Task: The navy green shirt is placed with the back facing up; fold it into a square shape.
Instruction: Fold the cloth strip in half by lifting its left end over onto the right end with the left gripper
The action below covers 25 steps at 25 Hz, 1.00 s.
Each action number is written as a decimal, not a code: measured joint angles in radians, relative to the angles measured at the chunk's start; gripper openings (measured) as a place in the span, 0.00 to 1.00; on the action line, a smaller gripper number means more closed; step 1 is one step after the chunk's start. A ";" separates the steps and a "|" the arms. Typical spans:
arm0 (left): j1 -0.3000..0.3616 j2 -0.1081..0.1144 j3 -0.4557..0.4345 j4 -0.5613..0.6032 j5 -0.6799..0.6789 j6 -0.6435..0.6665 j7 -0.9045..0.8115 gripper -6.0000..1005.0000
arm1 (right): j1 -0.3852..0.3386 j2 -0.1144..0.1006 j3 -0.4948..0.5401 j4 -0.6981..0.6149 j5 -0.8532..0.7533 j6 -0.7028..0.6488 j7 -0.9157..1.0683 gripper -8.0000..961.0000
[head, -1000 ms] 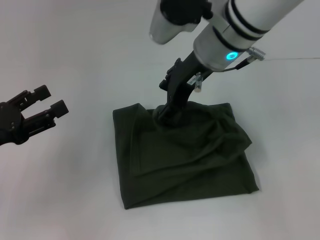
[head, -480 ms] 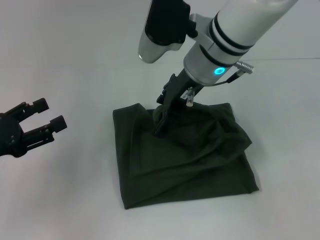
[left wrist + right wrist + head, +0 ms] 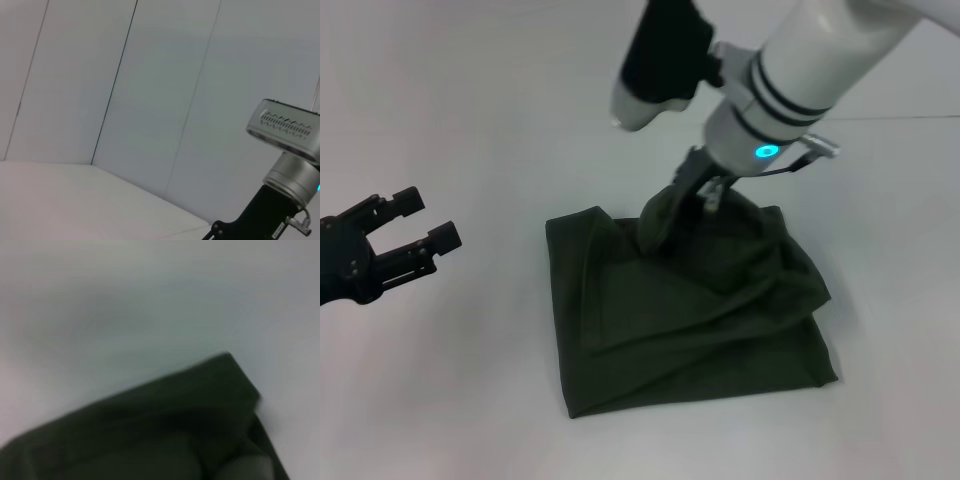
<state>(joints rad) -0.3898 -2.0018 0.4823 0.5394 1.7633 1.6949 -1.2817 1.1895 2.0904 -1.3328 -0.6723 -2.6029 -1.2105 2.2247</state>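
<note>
Head view: right gripper [image 3: 658,228], grip state untellable, meets the folded dark olive-green cloth shirt [image 3: 690,320] at its far edge; left gripper [image 3: 415,232] idles agape; rumples probably need smoothing next.

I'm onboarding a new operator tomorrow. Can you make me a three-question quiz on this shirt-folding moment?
1. True or false: the left gripper is touching the navy green shirt.
2. Which part of the shirt has the right gripper pulled up into a peak? A) near edge B) far edge C) the corner nearest the left gripper
3. Fill in: the shirt lies on the white table as a roughly ____ folded bundle.

Key
1. False. It hangs open above the table, well off to the shirt's left.
2. B. The cloth rises there, wrapped around the fingers.
3. Square, though its top layer is wrinkled.
</note>
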 joint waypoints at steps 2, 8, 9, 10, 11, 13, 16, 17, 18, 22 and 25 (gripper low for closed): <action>-0.002 0.000 0.001 0.000 0.000 0.000 0.000 0.88 | -0.027 -0.007 0.021 -0.023 -0.036 -0.002 0.028 0.87; -0.014 0.002 0.002 0.001 0.001 0.000 0.001 0.88 | -0.121 -0.049 0.173 -0.089 -0.132 -0.017 0.067 0.87; -0.015 0.003 0.003 0.001 0.001 0.000 0.001 0.88 | -0.130 -0.059 0.195 -0.089 -0.137 -0.014 0.067 0.87; -0.017 0.004 0.003 0.001 0.001 0.000 0.000 0.88 | -0.143 -0.073 0.223 -0.087 -0.141 -0.010 0.067 0.87; -0.018 0.004 0.003 0.001 0.001 0.001 -0.001 0.88 | -0.153 -0.080 0.238 -0.088 -0.143 -0.004 0.067 0.87; -0.021 0.005 0.004 0.003 0.003 0.003 -0.003 0.88 | -0.177 -0.096 0.281 -0.097 -0.144 0.013 0.064 0.87; -0.024 0.009 0.004 0.006 0.008 0.007 -0.006 0.88 | -0.193 -0.106 0.356 -0.130 -0.106 0.004 0.030 0.86; -0.026 0.012 0.004 0.006 0.010 0.009 -0.010 0.88 | -0.193 -0.107 0.377 -0.142 -0.077 -0.019 0.011 0.86; -0.028 0.014 0.004 0.007 0.011 0.011 -0.014 0.88 | -0.192 -0.107 0.395 -0.155 -0.029 -0.056 -0.019 0.86; -0.024 0.030 0.003 0.007 0.012 0.022 -0.023 0.88 | -0.170 -0.093 0.385 -0.174 0.142 -0.237 -0.129 0.85; -0.018 0.039 0.003 0.004 0.012 0.030 -0.030 0.88 | -0.140 -0.063 0.338 -0.172 0.173 -0.312 -0.180 0.84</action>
<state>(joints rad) -0.4081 -1.9631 0.4850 0.5438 1.7755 1.7250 -1.3114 1.0493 2.0273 -0.9943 -0.8440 -2.4304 -1.5225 2.0450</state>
